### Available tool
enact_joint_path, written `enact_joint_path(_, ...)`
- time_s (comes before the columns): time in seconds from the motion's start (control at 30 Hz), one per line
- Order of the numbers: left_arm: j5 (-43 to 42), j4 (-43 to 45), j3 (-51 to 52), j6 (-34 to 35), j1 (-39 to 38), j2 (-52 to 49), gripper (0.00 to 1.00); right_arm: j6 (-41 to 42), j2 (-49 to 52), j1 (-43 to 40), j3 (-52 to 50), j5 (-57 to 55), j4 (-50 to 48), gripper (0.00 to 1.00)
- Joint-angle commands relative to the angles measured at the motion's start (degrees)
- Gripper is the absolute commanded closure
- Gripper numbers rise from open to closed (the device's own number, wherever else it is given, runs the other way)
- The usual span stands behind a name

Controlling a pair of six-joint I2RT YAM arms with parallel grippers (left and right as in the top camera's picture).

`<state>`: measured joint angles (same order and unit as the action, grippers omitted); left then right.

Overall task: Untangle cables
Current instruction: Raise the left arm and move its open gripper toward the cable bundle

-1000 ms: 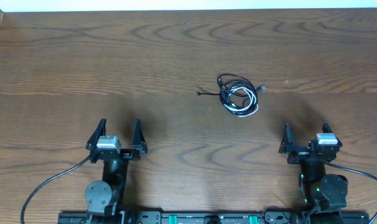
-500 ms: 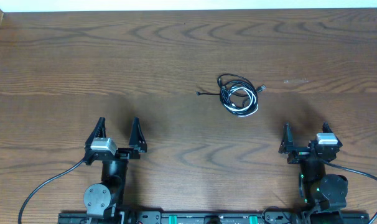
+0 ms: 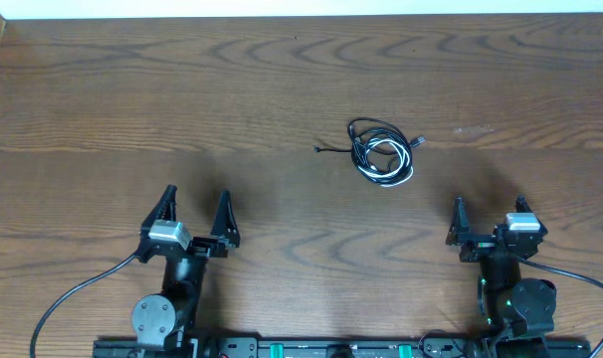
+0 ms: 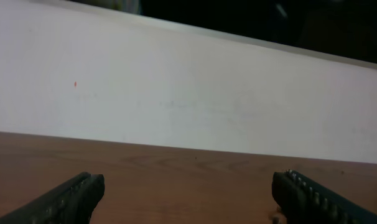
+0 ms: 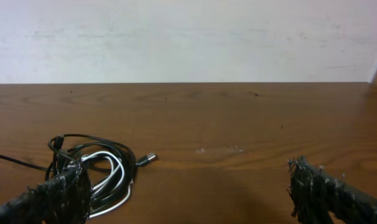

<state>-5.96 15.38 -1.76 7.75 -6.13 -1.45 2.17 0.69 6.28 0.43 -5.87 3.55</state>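
Note:
The cables (image 3: 382, 152) lie in a small looped bundle on the wooden table, right of centre: thin black cords with a short white one and small plug ends. They also show at the lower left of the right wrist view (image 5: 101, 169), partly behind the left fingertip. My left gripper (image 3: 196, 211) is open and empty at the near left, far from the bundle. My right gripper (image 3: 489, 211) is open and empty at the near right, nearer than the bundle and to its right. In the left wrist view the open fingers (image 4: 187, 193) frame bare wood.
A white wall (image 5: 188, 37) borders the table's far edge. A thick black wire (image 3: 73, 303) runs from the left gripper, and another (image 3: 580, 288) from the right gripper.
My left gripper has risen slightly and turned a little, still open. The right gripper and the cable bundle have not moved.

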Motion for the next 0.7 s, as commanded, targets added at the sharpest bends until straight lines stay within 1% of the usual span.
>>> enact_joint_path(0.0, -0.83, 0.37, -3.78, 1.99, -0.22, -2.12, 0.08, 0.55, -0.2, -0.09, -0.11, -0.61, 0.07, 0.01)
enact_joint_path(0.1, -1.6, 0.35, -5.88, 3.54, -0.22, -5.09, 0.08, 0.55, -0.2, -0.09, -0.11, -0.61, 0.07, 0.01)
enact_joint_path(0.27, -4.59, -1.68, -10.75, 3.54, -0.22, -11.87, 0.08, 0.55, -0.2, -0.09, -0.11, -0.61, 0.07, 0.01)
enact_joint_path(0.4, -5.68, -6.49, -16.57, 3.54, -0.22, -18.71, 0.08, 0.55, -0.2, -0.09, -0.11, -0.61, 0.07, 0.01)
enact_joint_path(0.5, -8.94, -10.16, -21.73, 3.54, -0.22, -24.06, 0.08, 0.55, -0.2, -0.09, -0.11, -0.61, 0.07, 0.01)
enact_joint_path(0.57, -11.26, -13.57, -25.68, 3.54, -0.22, -27.74, 0.08, 0.55, -0.2, -0.09, -0.11, -0.61, 0.07, 0.01)
enact_joint_path(0.67, -11.65, -19.5, -30.75, 3.54, -0.22, -32.11, 0.08, 0.55, -0.2, -0.09, -0.11, -0.61, 0.07, 0.01)
